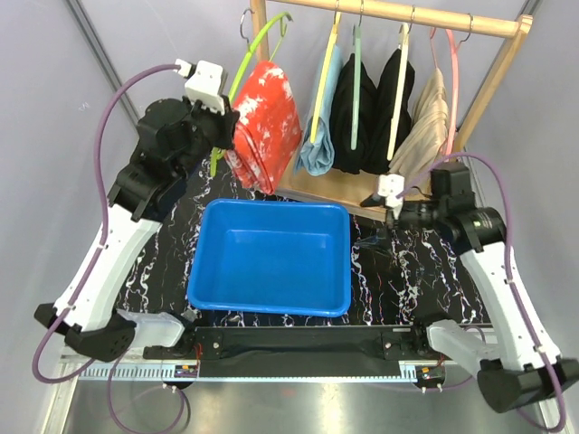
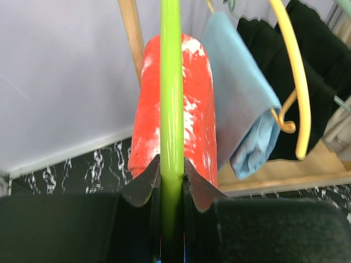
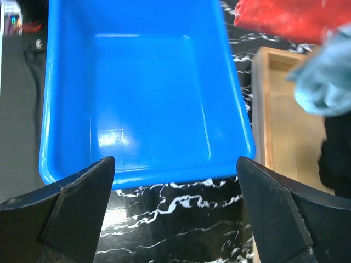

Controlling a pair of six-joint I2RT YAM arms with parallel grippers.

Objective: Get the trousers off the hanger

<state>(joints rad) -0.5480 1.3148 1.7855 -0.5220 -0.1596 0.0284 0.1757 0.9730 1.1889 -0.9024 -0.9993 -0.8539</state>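
Observation:
Red trousers with white pattern (image 1: 265,124) hang folded over a lime green hanger (image 1: 249,63) at the left end of the wooden rack; they also show in the left wrist view (image 2: 198,109). My left gripper (image 1: 220,136) is shut on the green hanger's bar (image 2: 171,109), beside the red trousers. Light blue trousers (image 1: 321,136), two black trousers (image 1: 351,113) (image 1: 393,108) and beige trousers (image 1: 425,127) hang further right on their own hangers. My right gripper (image 1: 391,210) is open and empty, well above the table between the blue bin and the rack base.
An empty blue plastic bin (image 1: 271,256) sits mid-table; it fills the right wrist view (image 3: 142,93). The wooden rack's top rail (image 1: 398,11), slanted post (image 1: 493,86) and base board (image 1: 335,190) stand behind it. The tabletop is black marble-patterned (image 1: 407,271).

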